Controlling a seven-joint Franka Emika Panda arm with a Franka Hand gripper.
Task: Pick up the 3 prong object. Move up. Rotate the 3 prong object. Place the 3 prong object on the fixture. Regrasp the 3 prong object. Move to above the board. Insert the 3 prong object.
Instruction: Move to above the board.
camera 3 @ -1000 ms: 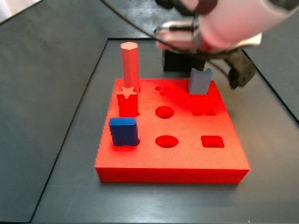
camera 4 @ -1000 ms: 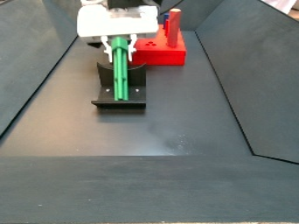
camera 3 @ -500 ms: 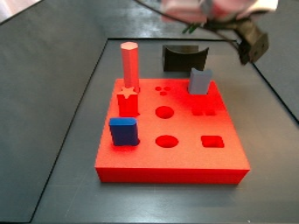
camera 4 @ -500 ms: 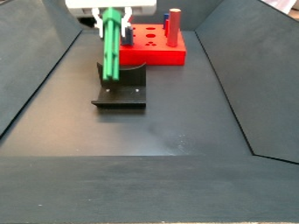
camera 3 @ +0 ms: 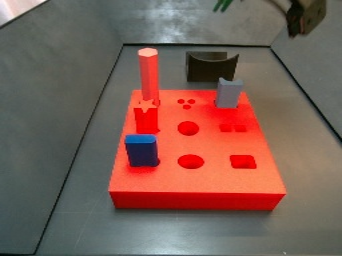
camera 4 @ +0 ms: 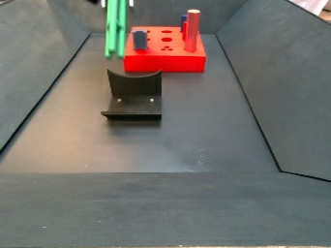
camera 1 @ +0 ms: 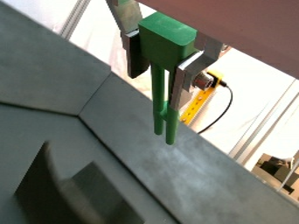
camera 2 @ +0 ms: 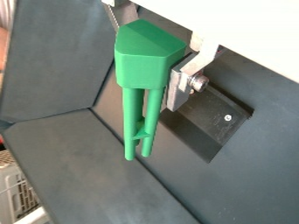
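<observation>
End effector (camera 1: 162, 54) at the frame's top is clamped on the green piece's (camera 1: 163, 74) blocky head; it looks light, rigid plastic, prongs thin and likely easily bent

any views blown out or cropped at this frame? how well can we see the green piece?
Wrist views: sharp on the 2 prong object clamped in the gripper; bright overexposed background beyond the enclosure wall. Side views: soft, low-res; object runs off the top edge, gripper almost out of frame; board and fixture evenly lit.
</observation>
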